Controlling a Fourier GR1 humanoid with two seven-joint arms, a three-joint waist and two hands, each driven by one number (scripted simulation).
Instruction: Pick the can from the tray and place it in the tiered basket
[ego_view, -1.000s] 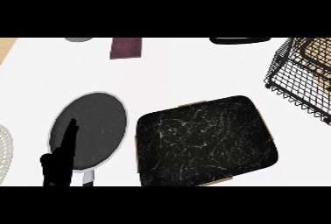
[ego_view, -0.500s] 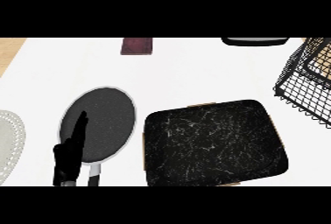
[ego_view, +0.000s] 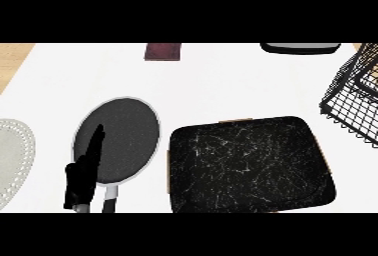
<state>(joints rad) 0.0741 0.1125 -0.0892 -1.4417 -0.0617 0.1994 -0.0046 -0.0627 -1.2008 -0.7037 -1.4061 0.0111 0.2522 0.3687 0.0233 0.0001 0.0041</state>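
A black marble-patterned square tray (ego_view: 251, 167) with rounded corners lies on the white counter (ego_view: 221, 85), low and right of centre. No can shows on its top or anywhere else in the head view, so where the can sits cannot be told. The black wire tiered basket (ego_view: 353, 102) stands at the right edge, near the tray's upper right corner but apart from it. Left of the tray lies a dark oval frying pan (ego_view: 118, 139) with a pale rim. The left hand (ego_view: 83, 172) rests over the pan's lower left, fingers straight and pointing up, holding nothing. A pale grey plate (ego_view: 13, 157) shows at the left edge. The right hand is out of sight.
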